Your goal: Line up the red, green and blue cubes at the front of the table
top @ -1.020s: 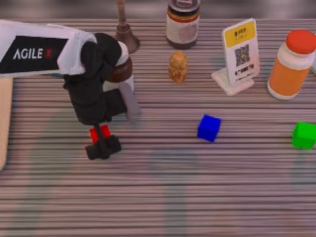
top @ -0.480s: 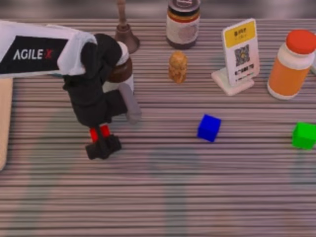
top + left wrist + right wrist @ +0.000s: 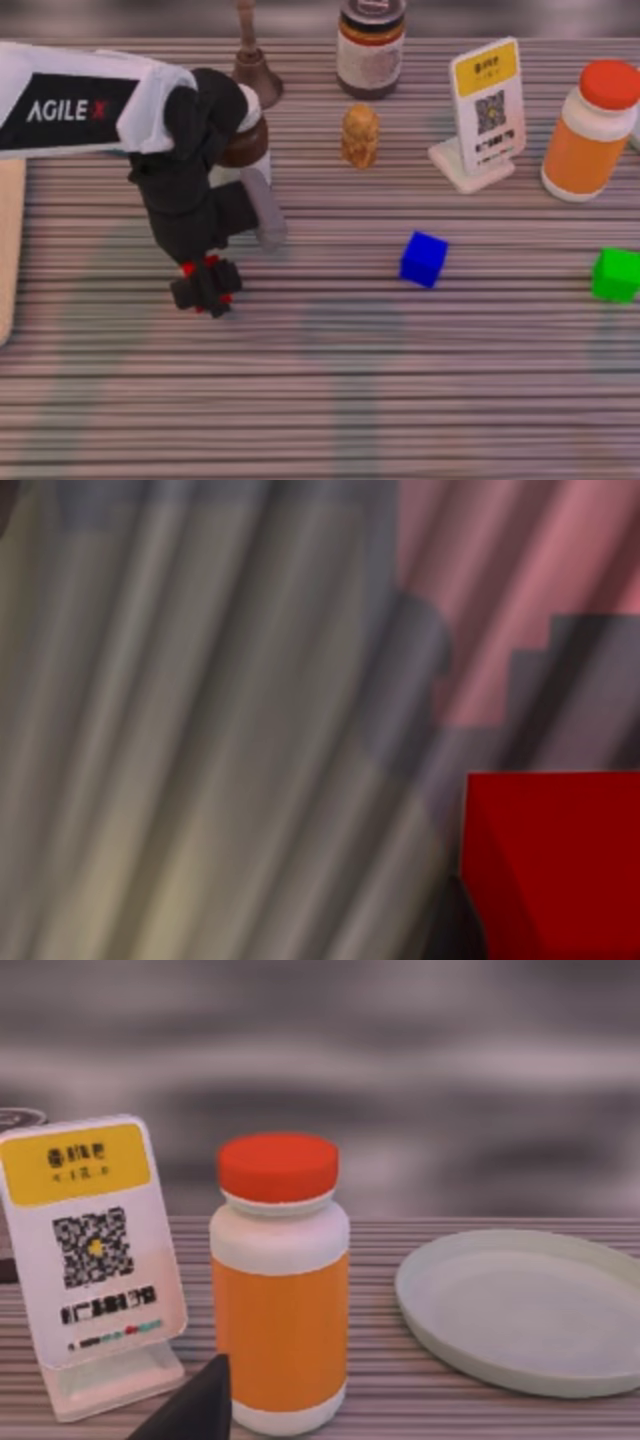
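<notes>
Table [image 3: 400,1400]: plate [image 3: 520,1310] only right-wrist.

striped table [image 3: 400,400], blue cube [image 3: 424,259], green cube [image 3: 615,275], jar [image 3: 370,45], orange bottle [image 3: 590,130], QR sign [image 3: 484,110]

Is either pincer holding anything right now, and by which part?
The left pincer is shut on the red cube, its fingers pressing two opposite side faces. The right arm is out of the top view, holding nothing visible.

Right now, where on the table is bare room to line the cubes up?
The whole front strip of the table is bare, below the blue cube and green cube. The back row is crowded: jar, sign, orange bottle.
</notes>
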{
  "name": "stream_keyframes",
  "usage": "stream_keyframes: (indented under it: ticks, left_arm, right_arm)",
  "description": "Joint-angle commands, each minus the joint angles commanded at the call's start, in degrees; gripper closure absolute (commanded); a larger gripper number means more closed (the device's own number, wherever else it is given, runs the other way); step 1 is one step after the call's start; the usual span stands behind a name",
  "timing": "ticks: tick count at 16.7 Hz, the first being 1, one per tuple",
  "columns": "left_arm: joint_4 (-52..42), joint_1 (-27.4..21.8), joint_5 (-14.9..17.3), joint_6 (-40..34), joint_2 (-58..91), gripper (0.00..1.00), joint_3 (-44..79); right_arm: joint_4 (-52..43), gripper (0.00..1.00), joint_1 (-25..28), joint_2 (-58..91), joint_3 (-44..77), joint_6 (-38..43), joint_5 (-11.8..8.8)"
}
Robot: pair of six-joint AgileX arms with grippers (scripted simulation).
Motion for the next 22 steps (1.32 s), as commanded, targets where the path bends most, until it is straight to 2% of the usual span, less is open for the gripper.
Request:
stream_keyframes:
  ticks: [4,5,8,13,17,20,22]
  left_arm:
    - [0.0,0.0,0.0,0.0,0.0,1.0,0.0]
    - [-1.8,0.0,1.1,-0.9,-2.5,1.0,0.4]
    - [-4.2,0.3,1.1,-1.0,-3.2,1.0,2.3]
    - [-14.8,0.9,1.1,-1.0,-6.9,1.0,8.5]
    - [-15.9,1.0,1.1,-1.1,-7.7,1.0,9.3]
    - [-15.7,-0.2,1.1,-0.9,-8.4,1.0,8.3]
    - [-15.5,-2.9,1.1,-0.7,-11.4,1.0,5.2]
  right_arm:
    - [0.0,0.0,0.0,0.0,0.0,0.0,0.0]
    - [0.0,0.0,0.0,0.0,0.0,0.0,0.0]
    - [0.0,0.0,0.0,0.0,0.0,0.0,0.0]
    - [0.0,0.0,0.0,0.0,0.0,0.0,0.0]
    - [0.0,0.0,0.0,0.0,0.0,0.0,0.0]
    - [0.0,0.0,0.0,0.0,0.0,0.0,0.0]
    - [0.0,0.0,0.0,0.0,0.0,0.0,0.0]
